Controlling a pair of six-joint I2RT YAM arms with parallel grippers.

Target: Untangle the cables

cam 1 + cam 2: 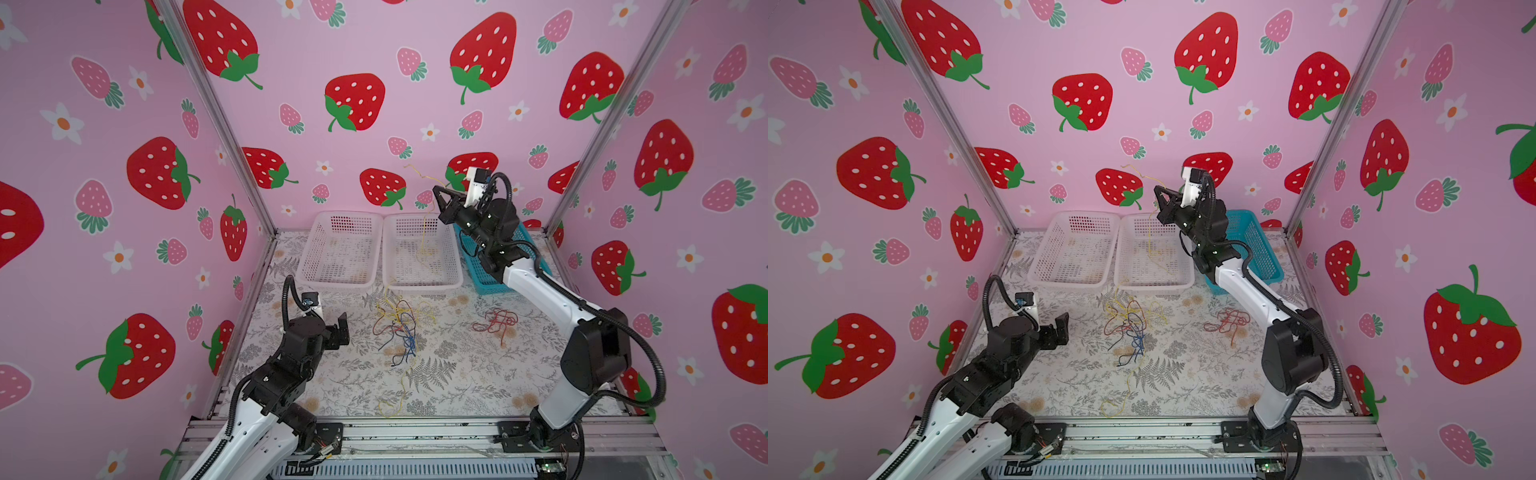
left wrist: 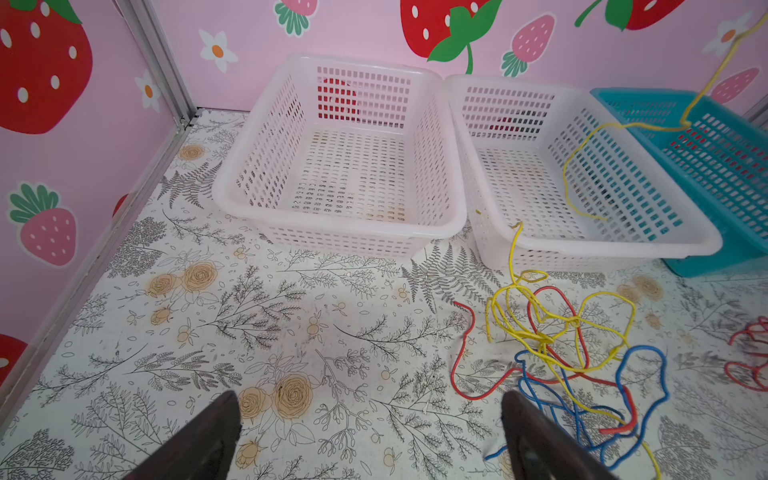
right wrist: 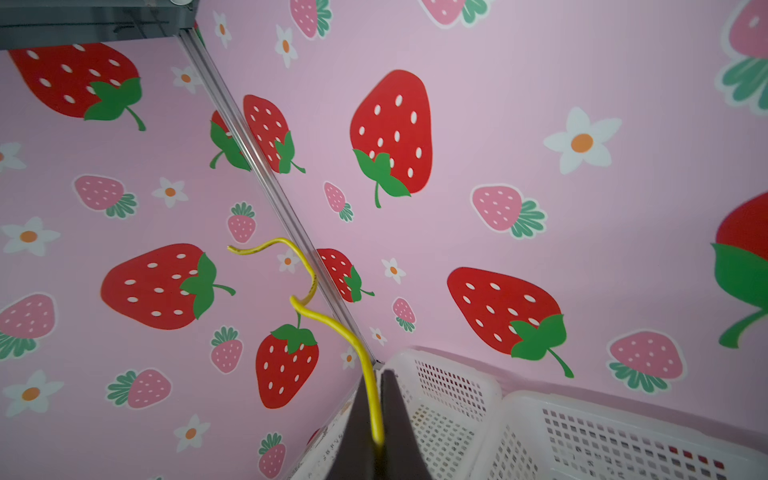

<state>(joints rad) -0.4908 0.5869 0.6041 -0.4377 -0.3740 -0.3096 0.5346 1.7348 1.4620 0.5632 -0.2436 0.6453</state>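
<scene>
Cables [image 1: 399, 328] are mostly left knotted, well below the right gripper [image 3: 376, 376], whose jaws are clamped on one yellow strand [image 3: 309, 286]. Left gripper [image 2: 372, 401] jaws are held wide, empty.

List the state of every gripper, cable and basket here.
right gripper: shut on yellow cable, raised high.
left gripper: open, empty, low over the table.
yellow cable: pinched, hanging into middle white basket.
cable tangle: yellow, red and blue knotted together on the table.
red cable bundle: lying apart, untouched.
left white basket: empty.
middle white basket: holds yellow cable's lower end.
blue basket: partly hidden, contents unclear.
</scene>
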